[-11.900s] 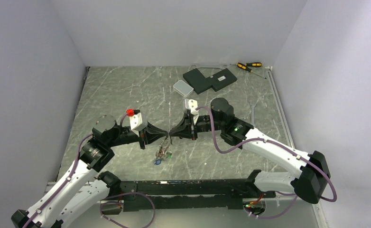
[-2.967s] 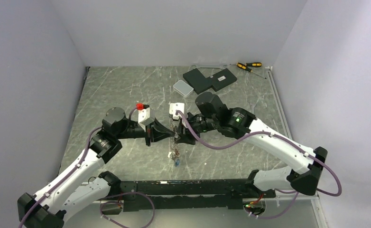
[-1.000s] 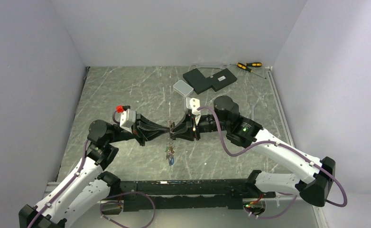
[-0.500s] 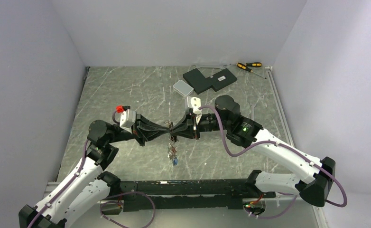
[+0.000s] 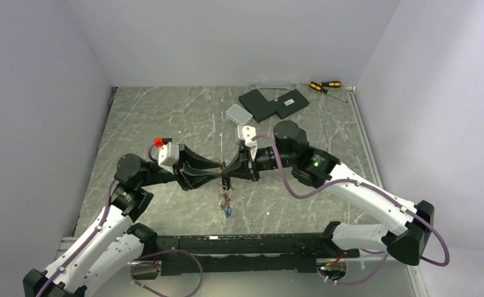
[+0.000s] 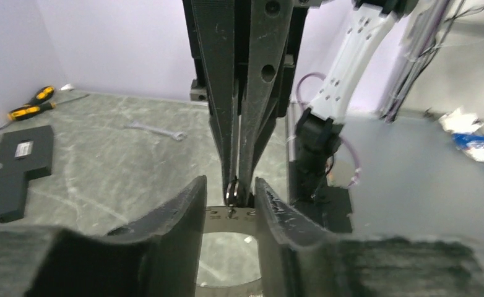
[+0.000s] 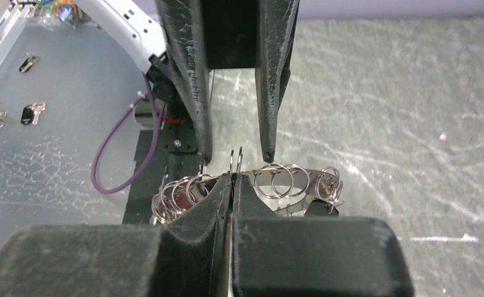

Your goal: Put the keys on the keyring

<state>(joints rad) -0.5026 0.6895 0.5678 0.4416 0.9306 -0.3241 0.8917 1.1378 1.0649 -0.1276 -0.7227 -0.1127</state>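
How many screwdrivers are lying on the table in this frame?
2. Both lie in the back right corner of the table, behind the black box: the left screwdriver and the right screwdriver, side by side. None seems hidden.

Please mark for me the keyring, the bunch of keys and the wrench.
keyring [image 6: 218, 219]: left wrist view, the flat silver band.
keys [image 5: 225, 199]: top external view, middle of the hanging bunch.
wrench [image 6: 155, 130]: left wrist view, middle of its handle.

I work in a robotics lab test cell: plain pale walls [image 5: 227, 43] box in the marbled bench [image 5: 159, 124] on three sides, while screwdrivers [image 5: 325, 85] and black plates [image 5: 273, 103] lie along the bench's far edge.
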